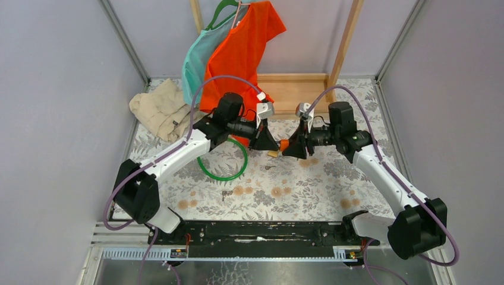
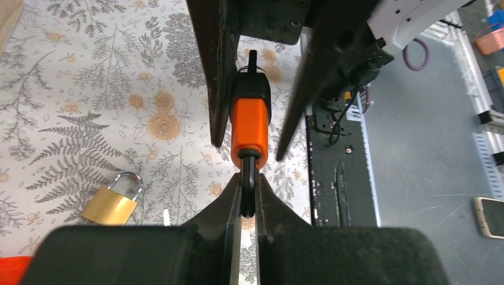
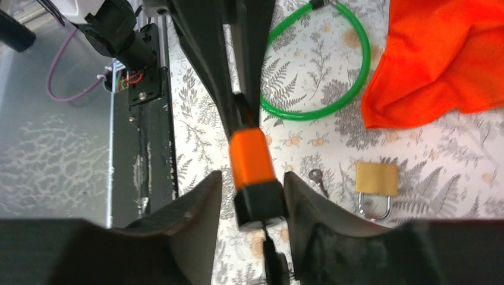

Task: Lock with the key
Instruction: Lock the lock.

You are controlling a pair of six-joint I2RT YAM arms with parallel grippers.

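The left claw [image 2: 248, 184] is clamped on the black shackle of an orange padlock, holding it above the tabletop [image 2: 77, 89]. The right claw [image 3: 252, 181] is spread apart, straddling the key in the padlock's bottom. A brass padlock [image 2: 113, 202] lies on the tabletop nearby.

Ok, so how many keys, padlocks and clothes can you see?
Keys: 3, the key in the orange padlock and two keys on the tabletop
Padlocks: 2, the brass padlock and the orange padlock
Clothes: 3, the orange shirt, teal garment and beige cloth
Total: 8
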